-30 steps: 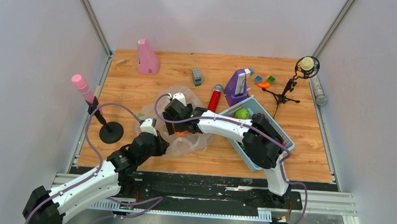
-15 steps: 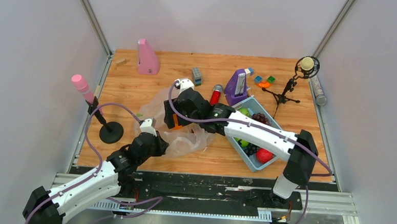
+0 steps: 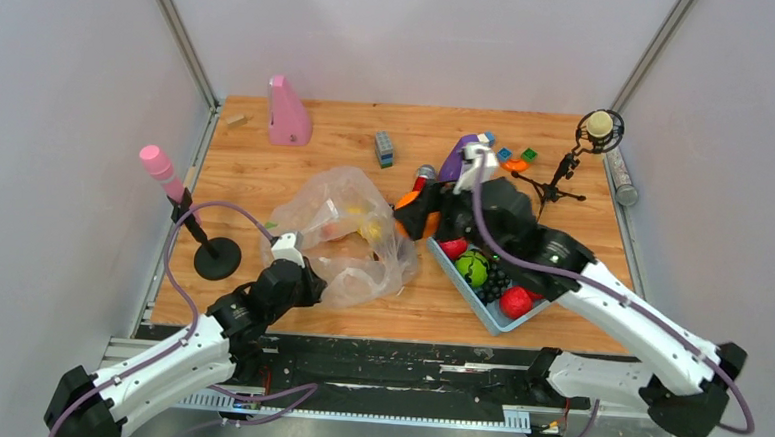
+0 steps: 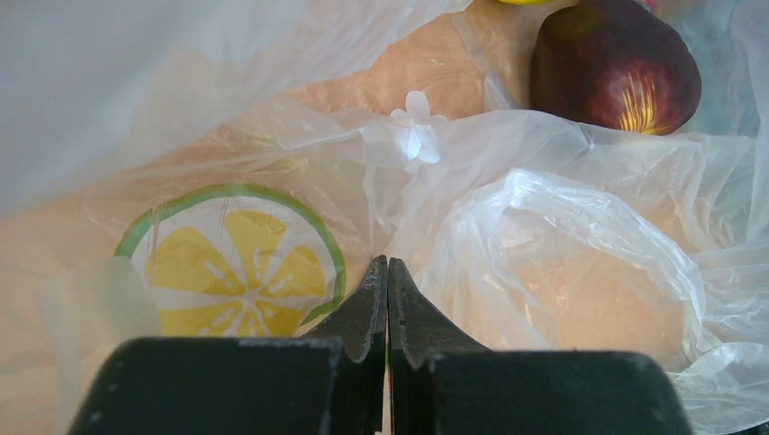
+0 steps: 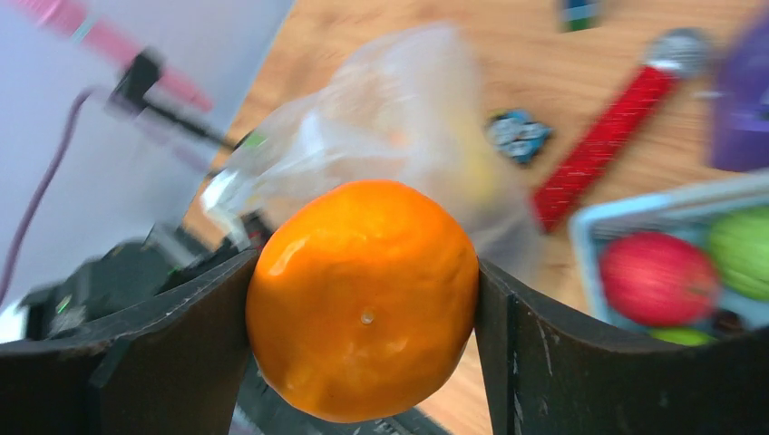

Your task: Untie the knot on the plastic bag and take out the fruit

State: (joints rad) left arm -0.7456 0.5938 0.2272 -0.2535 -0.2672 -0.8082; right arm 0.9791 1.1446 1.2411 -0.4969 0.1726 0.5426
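Right wrist: right claw (image 5: 363, 313) clasps the orange (image 5: 363, 263) (already out); left claw (image 4: 387, 265) pinches the plastic bag (image 4: 562, 227); other fruit (image 3: 371, 223) lies inside.

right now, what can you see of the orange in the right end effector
The orange is round, smooth and glossy, bright orange all over, with a small dot at the middle of the side facing the wrist camera; it looks like plastic. It is whole and outside the bag, clamped on its left and right sides between the two dark fingers of the right end effector. Nothing else touches it: it is held above the table, between the bag and the tray.
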